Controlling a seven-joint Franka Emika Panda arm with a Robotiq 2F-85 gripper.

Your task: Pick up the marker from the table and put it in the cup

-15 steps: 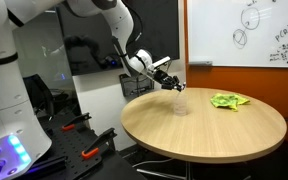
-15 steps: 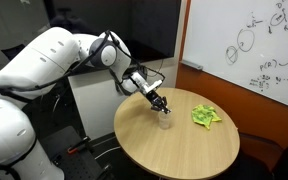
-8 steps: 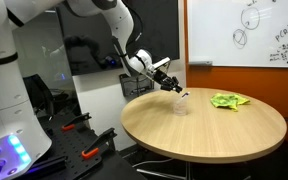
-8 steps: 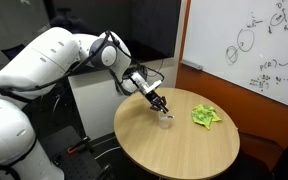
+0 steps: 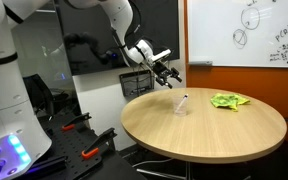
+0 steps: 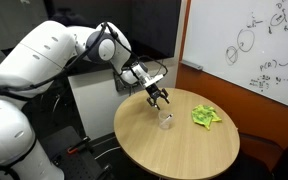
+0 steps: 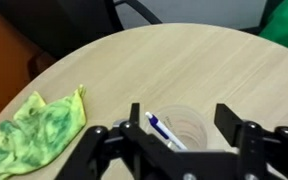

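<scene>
Above the cup [image 7: 192, 128], our gripper [image 5: 170, 72] hangs w/ jaws spread wide, holding nothing. Marker [image 7: 164, 129] sits inside, leaning on the rim. Risk, we reckon: cup looks light, so a finger clipping the marker's tip could topple both onto the table [image 7: 184, 60].

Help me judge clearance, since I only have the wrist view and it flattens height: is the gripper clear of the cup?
Observer: Yes. In both exterior views the gripper hangs above the clear cup, with open air between them.
Operator: Does the marker poke above the rim?
Observer: Yes, in an exterior view the marker leans out over the rim, tilted toward the green cloth.
Operator: Anything behind the table?
Observer: A whiteboard with drawings hangs there.
</scene>
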